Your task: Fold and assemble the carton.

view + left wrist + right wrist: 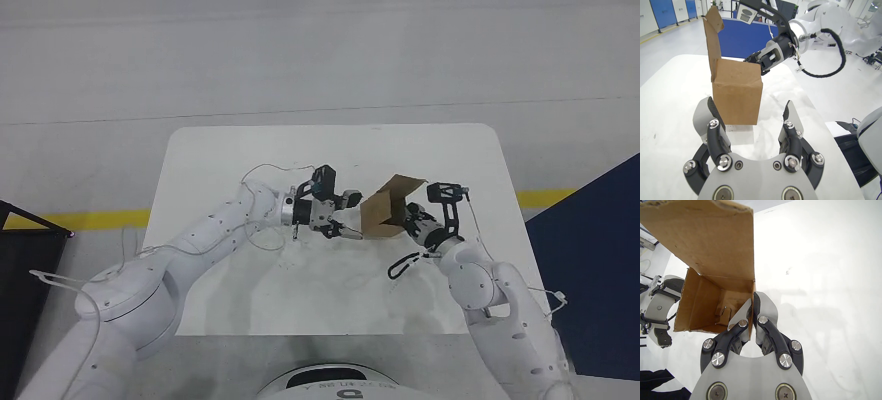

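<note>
A brown cardboard carton (386,210) is held up off the white table (250,170), its mouth open and one long flap (712,37) raised. My right gripper (752,303) is shut on the carton's side wall (754,291), one finger inside and one outside; the left wrist view shows it (753,58) at the carton's upper far corner. My left gripper (748,111) is open just short of the carton (737,94), its fingers apart with nothing between them. Inside the carton (723,311) the folded bottom flaps show.
The table's far edge and rounded corners (490,135) bound the workspace. A blue panel (590,260) stands beside the table on the right arm's side. A black cable (405,265) loops from the right wrist.
</note>
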